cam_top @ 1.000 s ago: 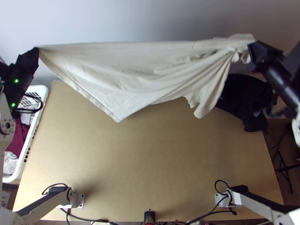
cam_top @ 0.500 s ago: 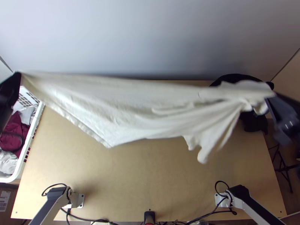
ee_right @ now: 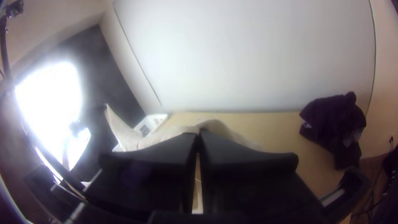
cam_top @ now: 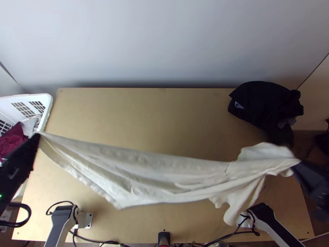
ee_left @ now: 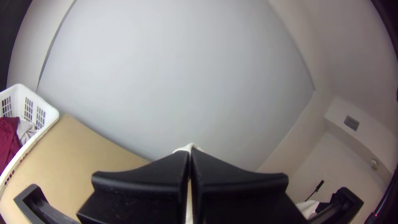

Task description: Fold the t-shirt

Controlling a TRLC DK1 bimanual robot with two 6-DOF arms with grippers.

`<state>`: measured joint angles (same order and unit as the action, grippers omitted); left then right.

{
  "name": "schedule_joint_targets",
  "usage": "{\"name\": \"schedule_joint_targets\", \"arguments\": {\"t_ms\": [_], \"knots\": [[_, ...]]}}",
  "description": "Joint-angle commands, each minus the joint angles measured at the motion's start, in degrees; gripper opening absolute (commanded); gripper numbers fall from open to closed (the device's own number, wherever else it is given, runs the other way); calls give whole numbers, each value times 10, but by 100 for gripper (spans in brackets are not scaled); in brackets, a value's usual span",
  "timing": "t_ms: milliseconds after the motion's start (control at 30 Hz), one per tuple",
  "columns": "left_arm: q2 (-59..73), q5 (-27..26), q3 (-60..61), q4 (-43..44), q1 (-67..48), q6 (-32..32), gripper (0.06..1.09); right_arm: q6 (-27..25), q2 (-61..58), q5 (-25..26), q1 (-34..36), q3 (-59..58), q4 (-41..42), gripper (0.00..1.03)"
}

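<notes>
The top view shows one cream t-shirt [cam_top: 140,168] strung between two grippers over one light wooden table [cam_top: 144,111]. The left gripper [cam_top: 38,137] is closed on one end of it, near the basket side; the right gripper [cam_top: 297,164] is closed on the other end, where the fabric is bunched. Between these two holds the shirt sags in long folds, and one ruffled flap hangs down near the right gripper. Whether its lowest part touches the table cannot be told.

In each wrist view, two black fingers meet with cream fabric at their tips.

One white basket [cam_top: 46,103] stands at the table's left side, with one maroon cloth [cam_top: 12,142] and some pale grey cloth [cam_top: 29,124] in it. One dark bundle of cloth [cam_top: 263,101] lies at the far right corner.
</notes>
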<state>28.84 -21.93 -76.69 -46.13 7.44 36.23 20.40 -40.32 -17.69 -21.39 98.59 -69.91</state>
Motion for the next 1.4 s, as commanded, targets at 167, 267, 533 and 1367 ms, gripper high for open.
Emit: {"name": "schedule_joint_targets", "arguments": {"t_ms": [167,267,533,1367], "knots": [[45,-11,276,17,-14,-131,10,-109,53,-32,-30,-444,108,3],[108,-3,340,99,-9,-141,10,-143,21,-31,-16,-557,221,3],[327,5,356,269,-24,-157,10,-184,-207,-44,34,-598,424,3],[604,44,250,375,-22,-189,10,-191,-833,1,80,-73,645,3]]}}
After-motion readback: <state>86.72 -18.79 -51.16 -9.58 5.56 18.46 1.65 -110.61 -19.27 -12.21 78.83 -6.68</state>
